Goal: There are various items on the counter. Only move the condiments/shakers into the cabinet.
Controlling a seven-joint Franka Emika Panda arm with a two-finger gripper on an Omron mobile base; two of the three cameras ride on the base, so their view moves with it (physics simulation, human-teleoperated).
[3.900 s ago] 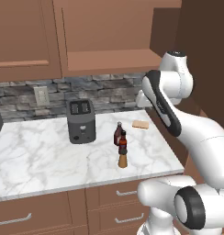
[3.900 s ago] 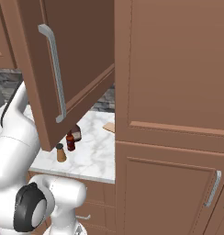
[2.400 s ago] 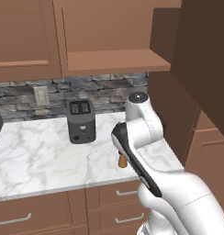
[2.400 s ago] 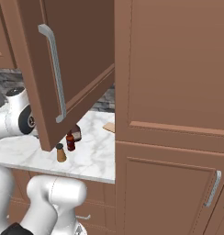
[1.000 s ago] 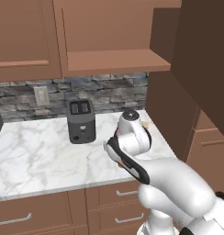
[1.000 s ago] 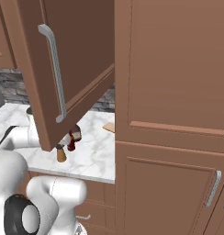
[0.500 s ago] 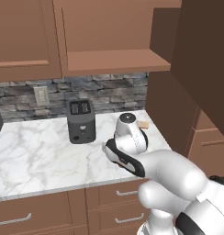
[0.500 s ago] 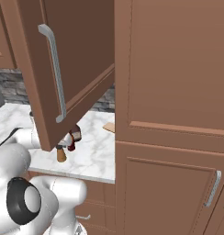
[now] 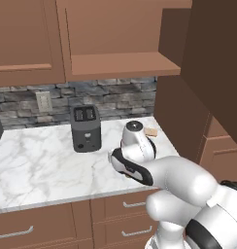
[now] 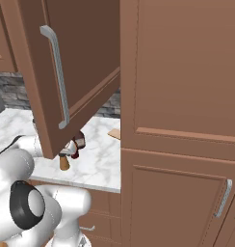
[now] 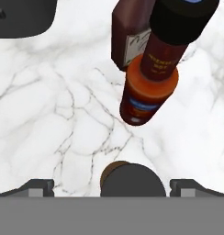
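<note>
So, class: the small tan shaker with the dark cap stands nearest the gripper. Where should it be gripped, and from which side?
Grip the shaker just below its round dark cap, coming straight down from above. It stands upright on the counter, and the open gripper already hangs over it with a fingertip either side. Two bottles stand close beyond it, so a sideways approach looks riskier.

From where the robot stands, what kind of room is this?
Most likely a home kitchen, computer-rendered: a toaster on a marble counter, wooden wall cabinets overhead, and condiment bottles below the hand.
</note>
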